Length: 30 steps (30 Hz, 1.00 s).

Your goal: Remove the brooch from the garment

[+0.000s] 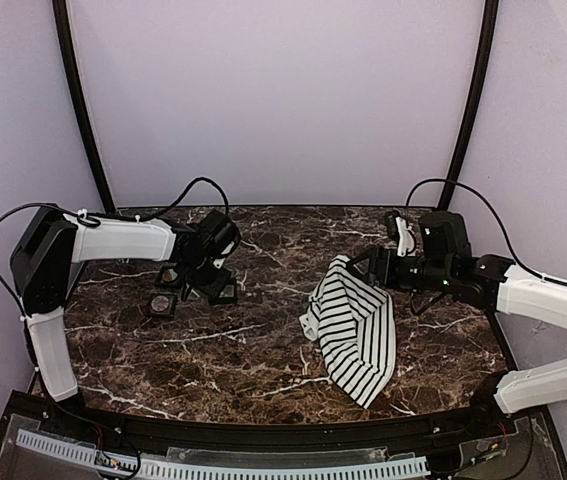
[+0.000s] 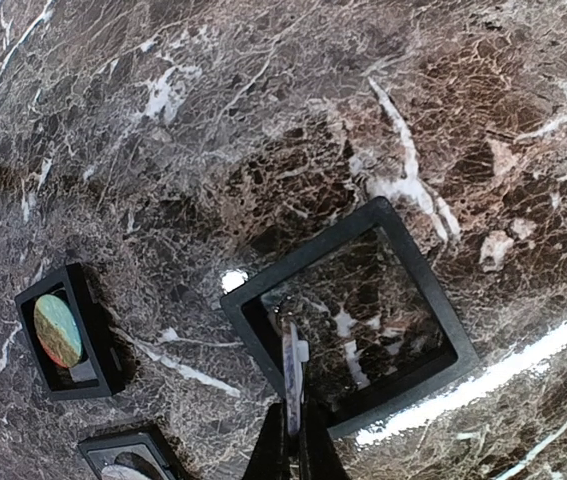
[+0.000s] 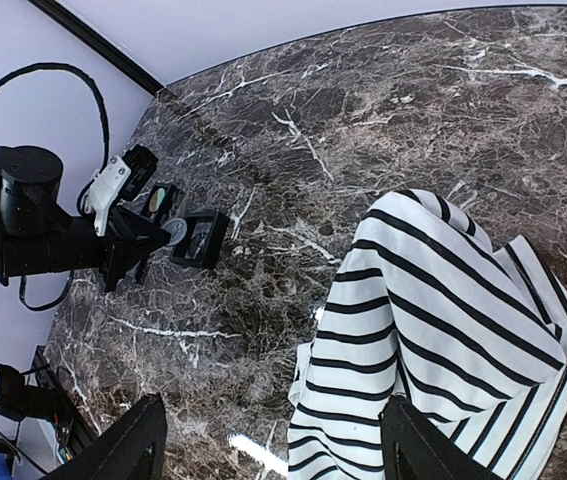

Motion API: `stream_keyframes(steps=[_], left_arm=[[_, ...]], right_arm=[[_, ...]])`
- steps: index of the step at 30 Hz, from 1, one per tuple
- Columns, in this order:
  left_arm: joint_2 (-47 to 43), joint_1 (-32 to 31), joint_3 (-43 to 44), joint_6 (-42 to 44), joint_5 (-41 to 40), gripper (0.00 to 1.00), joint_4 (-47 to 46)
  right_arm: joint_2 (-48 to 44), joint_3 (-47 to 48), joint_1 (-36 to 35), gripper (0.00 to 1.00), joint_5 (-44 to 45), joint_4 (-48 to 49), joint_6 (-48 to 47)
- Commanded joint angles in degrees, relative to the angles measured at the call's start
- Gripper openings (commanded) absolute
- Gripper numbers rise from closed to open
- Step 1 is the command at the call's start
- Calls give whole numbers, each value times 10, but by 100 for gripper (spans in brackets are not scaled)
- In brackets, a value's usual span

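Note:
My left gripper (image 2: 293, 432) is shut on the brooch (image 2: 292, 365), a thin round disc seen edge-on, and holds it just above an open black box (image 2: 418, 285). The top view shows this gripper (image 1: 206, 277) left of the table's centre, well apart from the garment (image 1: 355, 325), which is white with black stripes. The garment lies right of centre, with its far end bunched up into a peak. My right gripper (image 1: 374, 268) is at that peak. In the right wrist view its fingers (image 3: 133, 440) are spread wide and the garment (image 3: 443, 330) fills the space by the right one.
Two more small black boxes are beside the open one, one holding a colourful disc (image 2: 61, 330) and one at the bottom edge (image 2: 128, 460). The three boxes cluster at the left (image 1: 163, 303). The marble table (image 1: 263, 350) runs flat to the walls.

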<state>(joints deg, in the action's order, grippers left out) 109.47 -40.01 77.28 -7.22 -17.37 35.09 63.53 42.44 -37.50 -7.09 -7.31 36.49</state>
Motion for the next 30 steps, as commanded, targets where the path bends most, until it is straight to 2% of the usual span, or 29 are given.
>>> stream_keyframes(steps=[1, 17, 30], left_arm=[[8, 3, 16, 7, -13, 1, 14], [35, 4, 24, 11, -23, 6, 17], [36, 4, 39, -4, 34, 24, 13]], right_arm=[[-12, -16, 7, 73, -21, 16, 2], [-28, -33, 11, 72, -28, 22, 13], [-25, -39, 12, 72, -33, 30, 18]])
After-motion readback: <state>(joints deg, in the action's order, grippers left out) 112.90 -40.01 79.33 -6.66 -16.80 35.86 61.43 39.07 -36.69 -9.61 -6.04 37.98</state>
